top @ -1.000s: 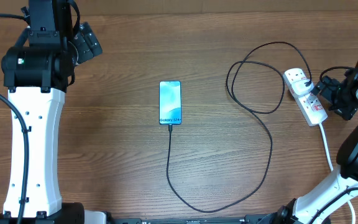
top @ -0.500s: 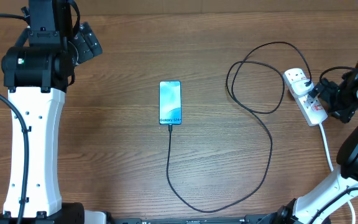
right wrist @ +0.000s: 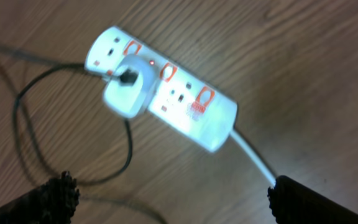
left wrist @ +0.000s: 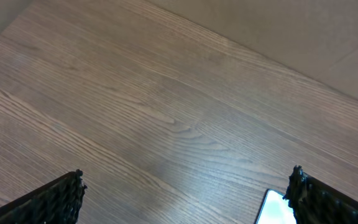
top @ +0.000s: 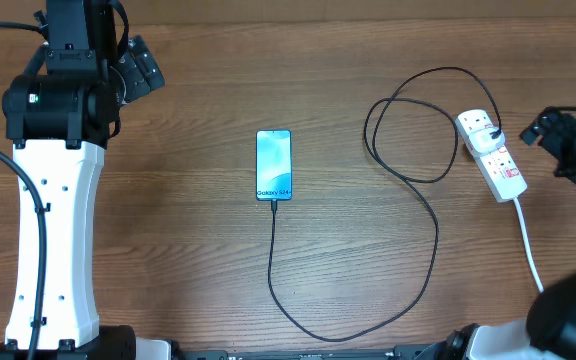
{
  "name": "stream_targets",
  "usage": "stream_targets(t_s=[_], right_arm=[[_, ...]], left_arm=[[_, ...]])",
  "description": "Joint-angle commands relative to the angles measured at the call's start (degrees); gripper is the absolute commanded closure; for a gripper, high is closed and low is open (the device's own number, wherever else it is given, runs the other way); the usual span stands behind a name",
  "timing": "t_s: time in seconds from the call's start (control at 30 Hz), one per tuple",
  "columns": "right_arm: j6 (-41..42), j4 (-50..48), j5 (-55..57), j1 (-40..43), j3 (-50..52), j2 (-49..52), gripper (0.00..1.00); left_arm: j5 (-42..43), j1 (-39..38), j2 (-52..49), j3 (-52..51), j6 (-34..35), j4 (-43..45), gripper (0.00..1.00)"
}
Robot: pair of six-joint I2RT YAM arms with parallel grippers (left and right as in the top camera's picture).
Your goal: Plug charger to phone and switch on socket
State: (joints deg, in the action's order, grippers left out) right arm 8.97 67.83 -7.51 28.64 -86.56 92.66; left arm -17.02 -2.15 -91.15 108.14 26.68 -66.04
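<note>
The phone (top: 274,165) lies flat mid-table, its blue screen lit; a corner of the phone (left wrist: 272,210) also shows by my left gripper's right finger. The charger (top: 436,230), a thin black cable, meets the phone's near end, sweeps round and loops to the socket (top: 491,152). In the right wrist view a white adapter (right wrist: 128,93) with the charger (right wrist: 128,146) in it sits in the socket (right wrist: 194,109), and a small red lamp (right wrist: 151,62) glows beside it. My right gripper (top: 550,135) (right wrist: 173,202) hangs open just right of the socket, apart from it. My left gripper (top: 140,68) (left wrist: 185,202) is open at the far left.
The socket's thick white cord (top: 528,245) runs toward the near right edge under my right arm. My left arm's white link (top: 53,240) stands along the left side. A pale wall (left wrist: 303,31) borders the table's far edge.
My right gripper has drawn back to the right, away from the socket it was close against. The left arm, phone and cable have not moved.
</note>
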Motion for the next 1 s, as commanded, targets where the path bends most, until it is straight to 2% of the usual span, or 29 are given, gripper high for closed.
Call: stream_targets(t_s=[0.0,0.43,0.57,0.7,0.97], right_arm=[[0.17,3.08,-2.36,-1.66,-0.42,-5.25,0.0],[1.73,3.8,-2.47,-17.11,10.08,-37.05,0.0],[1.73,4.68,-2.95,-18.99,12.9,-44.26,0.0],[1.68,6.95,-2.91,-18.99,13.0,-47.52,0.0],[1.68,8.41,-2.89,-18.99,13.03,-47.54,0.0]], left_arm=[[-1.14,-0.11,-0.22,-0.09,0.59,0.07,0.0],[-1.14,-0.11,-0.22,-0.09,0.59,0.07,0.0],[-1.14,-0.11,-0.22,-0.09,0.59,0.07,0.01],[-1.14,-0.11,-0.22,-0.09,0.57,0.04,0.01],[-1.14,-0.11,-0.24,-0.09,0.57,0.04,0.0]])
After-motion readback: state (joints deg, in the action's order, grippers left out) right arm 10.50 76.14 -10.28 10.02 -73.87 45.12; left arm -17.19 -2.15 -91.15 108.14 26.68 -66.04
